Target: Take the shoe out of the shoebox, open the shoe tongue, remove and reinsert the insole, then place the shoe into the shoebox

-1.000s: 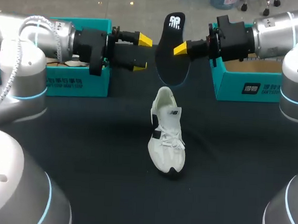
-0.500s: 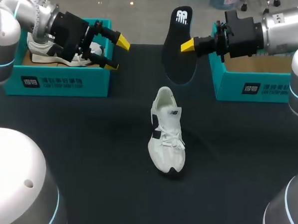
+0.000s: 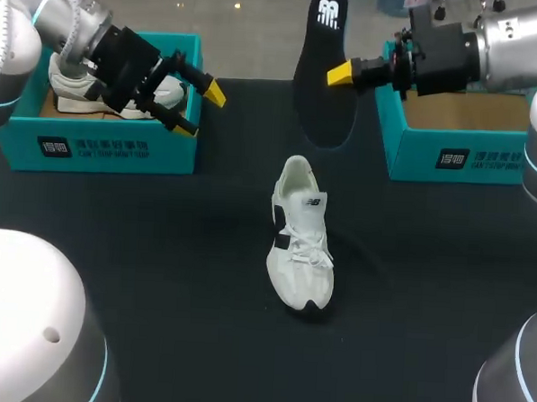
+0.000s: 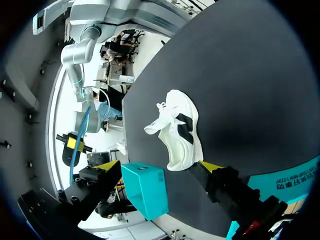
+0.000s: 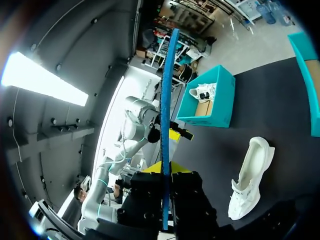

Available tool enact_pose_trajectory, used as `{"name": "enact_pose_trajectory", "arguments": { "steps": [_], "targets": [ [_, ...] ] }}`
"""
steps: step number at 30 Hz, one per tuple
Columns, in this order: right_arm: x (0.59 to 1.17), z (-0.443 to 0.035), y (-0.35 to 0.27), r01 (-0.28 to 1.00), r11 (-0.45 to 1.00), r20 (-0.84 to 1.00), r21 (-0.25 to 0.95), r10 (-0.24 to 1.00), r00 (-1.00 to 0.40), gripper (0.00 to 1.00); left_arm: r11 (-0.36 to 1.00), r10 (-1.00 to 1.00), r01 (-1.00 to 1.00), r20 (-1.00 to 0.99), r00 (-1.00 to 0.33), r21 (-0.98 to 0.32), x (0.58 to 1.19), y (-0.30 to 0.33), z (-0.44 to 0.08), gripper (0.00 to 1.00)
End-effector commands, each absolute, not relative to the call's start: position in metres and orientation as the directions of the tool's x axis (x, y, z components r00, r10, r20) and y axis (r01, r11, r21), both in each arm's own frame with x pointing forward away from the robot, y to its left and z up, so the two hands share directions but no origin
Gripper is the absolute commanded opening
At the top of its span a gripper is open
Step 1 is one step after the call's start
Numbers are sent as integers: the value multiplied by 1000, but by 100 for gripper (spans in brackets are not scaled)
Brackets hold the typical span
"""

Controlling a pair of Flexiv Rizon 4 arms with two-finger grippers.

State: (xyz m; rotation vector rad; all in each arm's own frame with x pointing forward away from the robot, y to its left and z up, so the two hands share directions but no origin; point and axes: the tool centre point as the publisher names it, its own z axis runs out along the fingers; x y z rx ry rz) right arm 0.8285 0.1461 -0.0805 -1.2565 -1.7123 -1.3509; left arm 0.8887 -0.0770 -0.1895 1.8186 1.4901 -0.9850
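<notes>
Right gripper (image 3: 342,74) is clamped on the black insole (image 3: 321,87), holding it up on edge at 12 o'clock of the white shoe (image 3: 301,239) sitting on the table (image 3: 140,248), presumably lined up for reinserting, while the left gripper (image 3: 201,110) hangs open and empty at 10 o'clock by the left shoebox (image 3: 100,147), leaving room.

Black lettering stood on the fronts of the left shoebox (image 3: 93,147) and the right shoebox (image 3: 469,159). A white logo marked the insole (image 3: 324,78) at its heel, and a small one the side of the shoe (image 3: 300,257).

Broad black table (image 3: 140,248); matte, evenly lit
</notes>
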Motion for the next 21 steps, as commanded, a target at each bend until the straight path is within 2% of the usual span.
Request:
{"name": "enact_pose_trajectory", "arguments": {
  "steps": [1,4,19,21],
  "targets": [
    [827,-79,154,883,20,842,469,291,-453,0,-232,546,972,-831,105,-29,898,-79,-191,100],
    [830,-76,159,844,10,809,537,278,-518,0,-232,546,972,-831,105,-29,898,-79,-191,100],
    [832,-76,161,842,10,806,540,283,-520,0,-232,546,972,-831,105,-29,898,-79,-191,100],
    [836,-87,161,817,-46,797,574,259,-546,0,-232,546,972,-831,105,-29,898,-79,-191,100]
  ]
}}
